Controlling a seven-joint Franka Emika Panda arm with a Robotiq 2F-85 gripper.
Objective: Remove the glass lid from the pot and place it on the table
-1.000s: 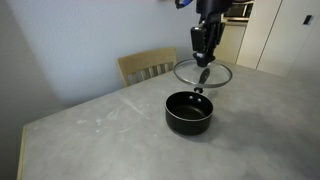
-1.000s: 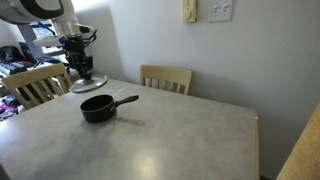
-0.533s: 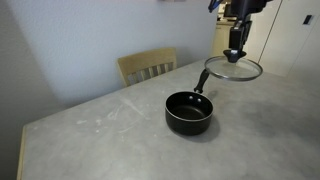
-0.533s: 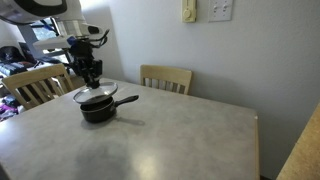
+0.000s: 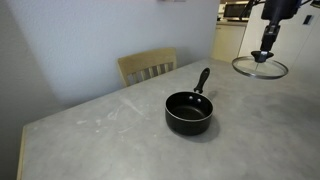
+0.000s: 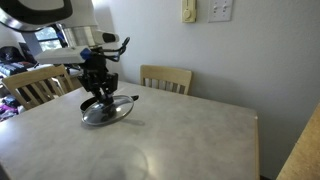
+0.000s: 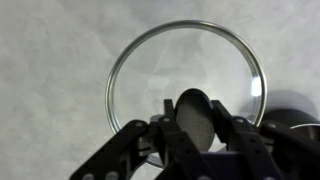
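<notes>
Lid [image 5: 260, 68] is off the pot [image 5: 188, 112], hanging from the gripper [image 5: 265, 52], which is clamped tight on it. Next, I'd guess: lower it flat onto the desk [image 5: 110, 140], then let go.

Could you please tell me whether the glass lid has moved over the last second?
Yes. Held by the gripper, the glass lid has travelled rightward in an exterior view, away from the pot, which stayed put.

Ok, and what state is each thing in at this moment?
glass lid: off the pot, gripped by its knob to one side; it is held clear of the table.
pot: uncovered, upright on the table, looks empty.
end effector: shut on the lid's knob.
</notes>
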